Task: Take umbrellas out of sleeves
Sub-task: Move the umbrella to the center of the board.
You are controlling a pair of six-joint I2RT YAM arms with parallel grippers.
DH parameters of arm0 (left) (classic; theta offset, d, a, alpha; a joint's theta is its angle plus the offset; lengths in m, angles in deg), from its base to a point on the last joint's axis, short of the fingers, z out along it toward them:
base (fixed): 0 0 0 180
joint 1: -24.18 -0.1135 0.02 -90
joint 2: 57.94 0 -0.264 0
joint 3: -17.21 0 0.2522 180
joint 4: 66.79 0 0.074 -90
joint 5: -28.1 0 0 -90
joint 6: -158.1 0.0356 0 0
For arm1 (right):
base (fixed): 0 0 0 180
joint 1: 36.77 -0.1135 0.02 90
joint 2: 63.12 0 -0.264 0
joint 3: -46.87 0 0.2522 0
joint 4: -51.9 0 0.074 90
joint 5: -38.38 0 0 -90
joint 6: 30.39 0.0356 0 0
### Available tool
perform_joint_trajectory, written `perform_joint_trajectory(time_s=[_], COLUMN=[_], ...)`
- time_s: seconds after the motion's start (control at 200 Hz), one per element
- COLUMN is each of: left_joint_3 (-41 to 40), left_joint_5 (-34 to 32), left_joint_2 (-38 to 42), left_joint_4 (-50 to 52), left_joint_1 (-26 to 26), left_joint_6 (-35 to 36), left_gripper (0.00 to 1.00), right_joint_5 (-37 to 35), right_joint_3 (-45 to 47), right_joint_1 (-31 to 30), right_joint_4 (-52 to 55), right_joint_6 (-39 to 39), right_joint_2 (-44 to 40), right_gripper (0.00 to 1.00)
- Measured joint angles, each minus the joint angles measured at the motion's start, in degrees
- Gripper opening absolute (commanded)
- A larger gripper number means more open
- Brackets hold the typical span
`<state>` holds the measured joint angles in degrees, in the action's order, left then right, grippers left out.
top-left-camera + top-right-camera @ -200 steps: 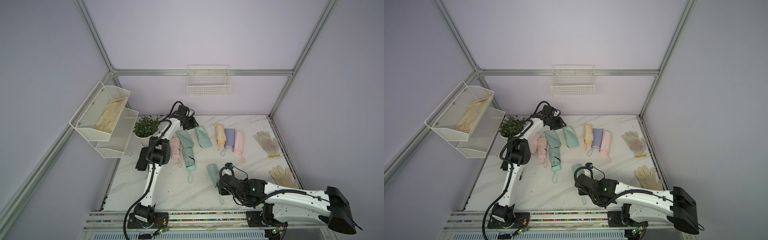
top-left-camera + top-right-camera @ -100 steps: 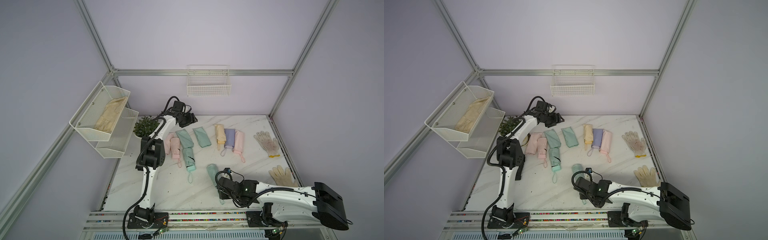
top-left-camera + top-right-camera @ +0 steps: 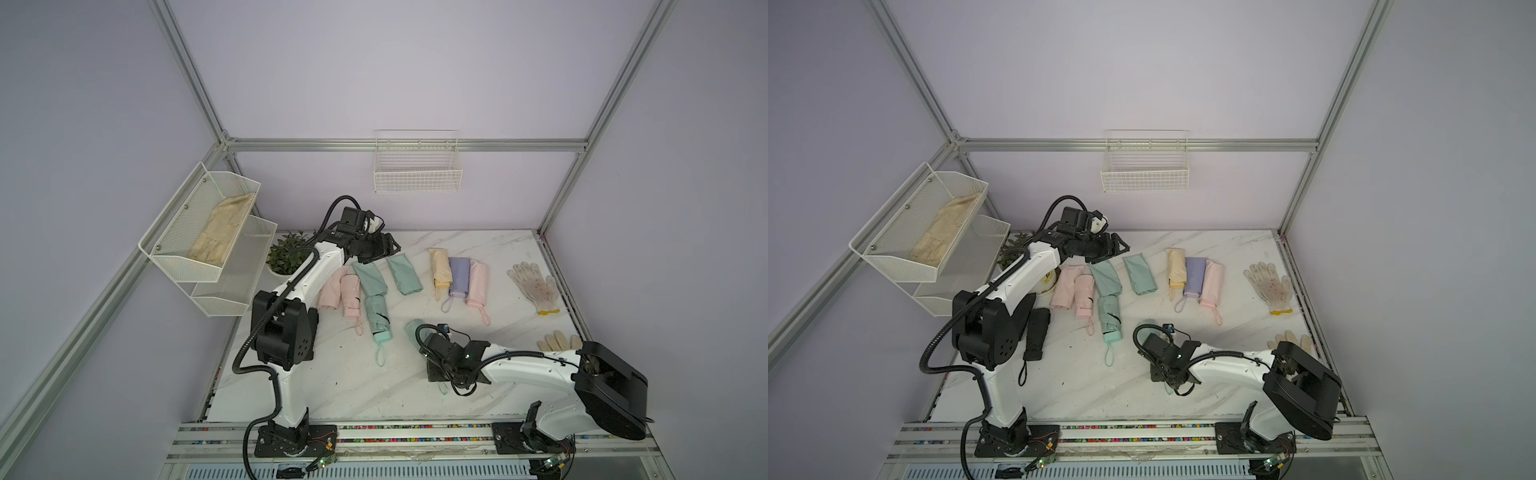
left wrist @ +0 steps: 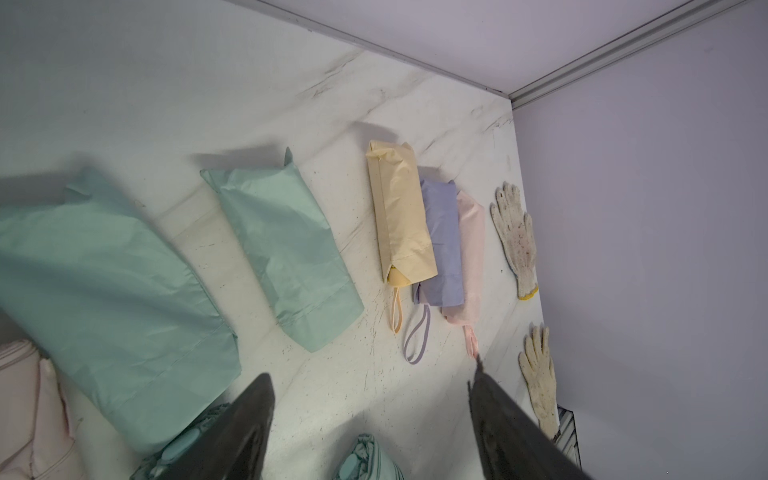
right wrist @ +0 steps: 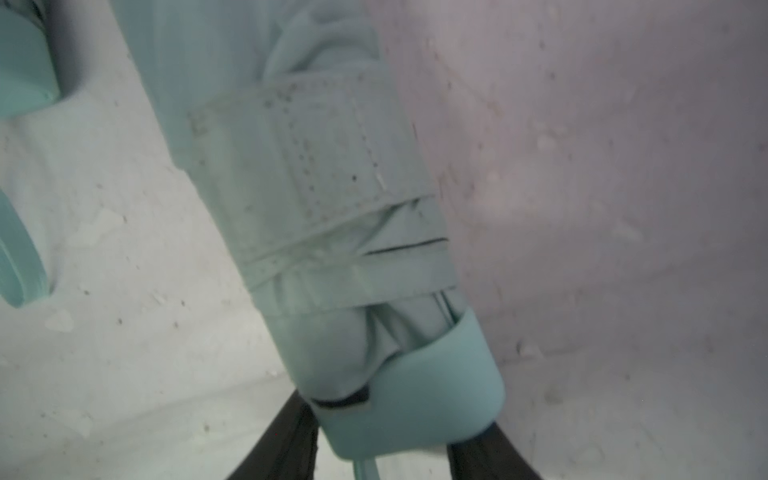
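3 umbrellas (image 3: 459,276) sleeved — L gripper (image 4: 372,374) wide, R gripper (image 5: 392,419) straddles mint umbrella (image 5: 332,187).

The table (image 3: 332,386) was white marble, grey-veined. Plain pastels ran along it: mint sleeve (image 3: 404,274), yellow sleeve (image 3: 439,268), lavender sleeve (image 3: 459,277), pink sleeve (image 3: 478,286). The knit glove (image 3: 534,286) was white, brown-speckled, with a yellow cuff.

My gripper (image 5: 386,451) straddles the handle cap (image 5: 419,395) of a mint umbrella (image 5: 316,187), its strap (image 5: 307,166) wrapped round the pleats, over the pale counter (image 5: 124,353); a second mint cap (image 5: 20,62) shows nearby.
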<state>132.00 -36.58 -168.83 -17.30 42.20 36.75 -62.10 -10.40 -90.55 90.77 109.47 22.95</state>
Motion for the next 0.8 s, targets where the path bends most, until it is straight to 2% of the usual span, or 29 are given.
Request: perform_joint_trajectory(time_s=[0.105,0.255,0.485,0.64,0.8], left_joint_3=[0.0,0.0,0.2,4.6,12.4], left_joint_5=[0.2,0.8,1.7,2.5,3.3], left_joint_2=[0.0,0.0,-3.6,-9.6,-16.3], left_joint_4=[-0.3,-0.5,-0.9,-0.3,0.0], left_joint_1=[0.0,0.1,1.9,4.5,6.6], left_joint_6=[0.5,0.6,1.0,1.1,1.2], left_gripper=[0.74,0.74,0.74,0.73,0.72], right_joint_5=[1.7,3.2,1.6,1.2,2.6], right_joint_3=[-4.5,-9.6,-8.5,-8.8,-11.7], right_joint_1=[3.7,4.2,5.9,15.0,23.8], right_joint_4=[-2.5,-3.9,-1.2,0.3,1.6], right_joint_6=[-3.9,-6.6,-8.2,-11.4,-15.3], right_joint_2=[3.8,6.5,-1.1,-7.2,-5.2], right_gripper=[0.49,0.48,0.49,0.48,0.48])
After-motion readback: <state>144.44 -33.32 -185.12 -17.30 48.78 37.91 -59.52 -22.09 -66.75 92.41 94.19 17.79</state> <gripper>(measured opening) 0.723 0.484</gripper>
